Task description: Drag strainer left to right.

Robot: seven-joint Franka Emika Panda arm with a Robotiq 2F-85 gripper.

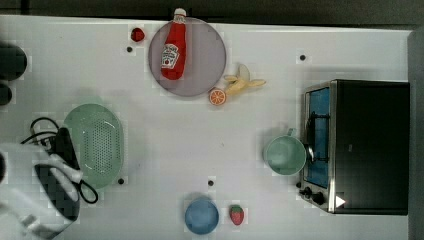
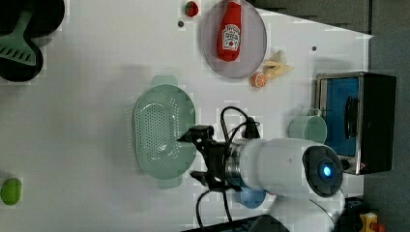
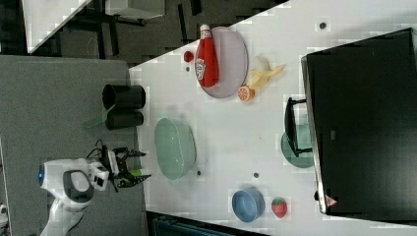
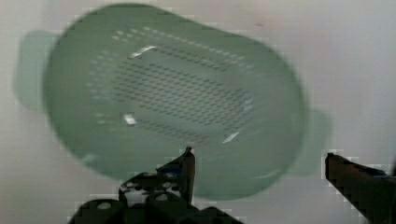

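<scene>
Fingers (image 4: 259, 156) spread wide, holding nothing, above strainer (image 4: 175, 100); shallow hooking of rim risks slipping off mid-drag.

ketchup bottle (image 1: 173, 49) on grey plate (image 1: 207, 60), blue bowl (image 1: 201, 216), toaster oven (image 1: 367, 146)

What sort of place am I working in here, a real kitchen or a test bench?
Most likely a lab tabletop staged as a play kitchen: a plain white table holding a toaster oven, a strainer, and what look like toy foods such as a ketchup bottle and a strawberry.
</scene>
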